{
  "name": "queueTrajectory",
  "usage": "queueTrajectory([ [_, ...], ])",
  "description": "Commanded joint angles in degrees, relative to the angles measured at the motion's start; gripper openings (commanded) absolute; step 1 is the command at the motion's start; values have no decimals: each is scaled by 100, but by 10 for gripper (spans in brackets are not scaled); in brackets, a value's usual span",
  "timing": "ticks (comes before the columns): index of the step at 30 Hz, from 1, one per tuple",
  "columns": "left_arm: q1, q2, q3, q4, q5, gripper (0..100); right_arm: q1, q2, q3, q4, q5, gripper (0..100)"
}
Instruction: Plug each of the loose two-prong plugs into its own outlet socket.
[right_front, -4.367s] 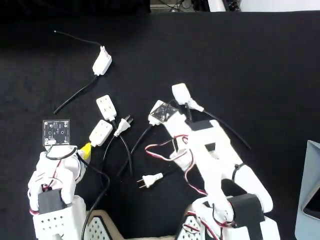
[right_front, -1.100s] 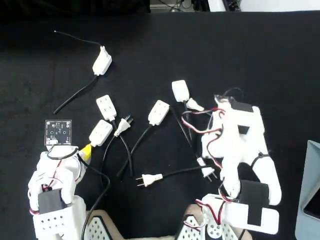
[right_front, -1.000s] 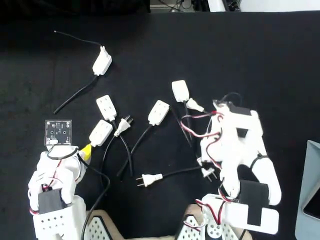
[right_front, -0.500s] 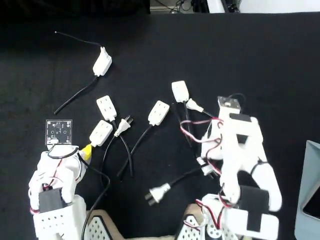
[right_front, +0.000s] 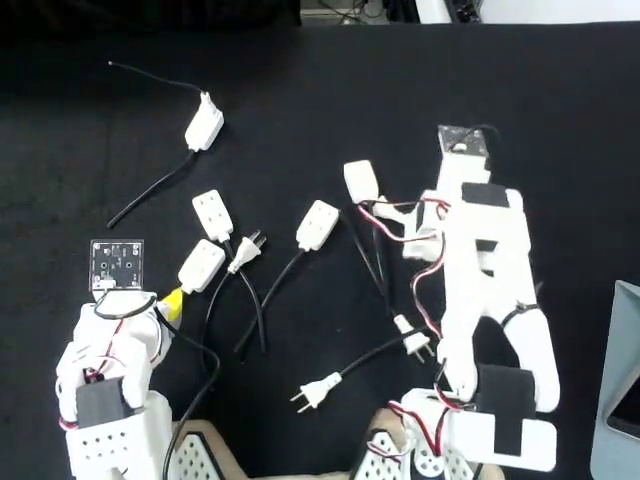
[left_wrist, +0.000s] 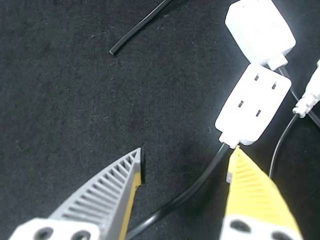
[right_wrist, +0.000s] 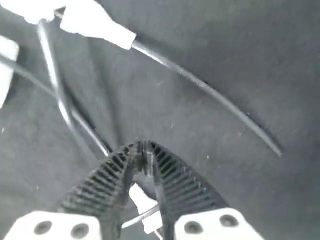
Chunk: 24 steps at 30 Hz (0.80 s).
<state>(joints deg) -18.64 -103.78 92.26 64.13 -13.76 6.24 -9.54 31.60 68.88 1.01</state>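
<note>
Covering the worktop (right_front: 560, 90): matte black cloth, slightly fuzzy.

Left half, far to near: long white block (right_front: 204, 125) on a thin black lead, well apart from the rest. Square socket (right_front: 212, 213) is smooth white plastic, slots facing up. Oblong socket (right_front: 200, 265) lies just nearer the front edge, four slots in two pairs. Left gripper (left_wrist: 185, 154) sits by the front left corner. Its ribbed fingers, one grey and one yellow, are spread wide and hold nothing. Yellow fingertip (left_wrist: 242, 172) is at the lead end of the oblong socket; touching or just short, cannot tell.

Middle: loose plug (right_front: 246, 250), two bare prongs, lies just beside the oblong socket, not inserted. Middle socket (right_front: 318, 225) lies tilted, its black lead trailing toward the front edge. Front plug (right_front: 318, 390) lies near the front edge, prongs toward the front left corner.

Right of middle: far socket (right_front: 360, 182) lies close beside the right arm (right_front: 480, 250). Third plug (right_front: 413, 340) lies loose beside that arm. Right gripper (right_wrist: 145, 147): black ribbed fingers pressed together at the tips. A thin black cord (right_wrist: 87, 132) runs up to them; whether it is pinched cannot be told. Black cloth stretches from the arm to a grey box (right_front: 625, 370) at the right edge, well apart.
</note>
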Motion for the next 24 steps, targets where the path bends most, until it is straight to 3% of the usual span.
queueTrajectory([
  [1, -40, -35, -22, 0, -35, 277, -466, -92, -303, 571, -35, 15],
  [6, -40, -35, -22, 0, -35, 277, -1143, -84, -268, 1398, -79, 28],
  [11, -40, -35, -22, 0, -35, 277, -1284, -84, 215, 1600, -281, 162],
  [19, -40, -35, -22, 0, -35, 277, -1952, -40, 1490, 607, -316, 170],
  [24, -40, -35, -22, 0, -35, 277, -1987, -40, 1754, 105, -325, 172],
])
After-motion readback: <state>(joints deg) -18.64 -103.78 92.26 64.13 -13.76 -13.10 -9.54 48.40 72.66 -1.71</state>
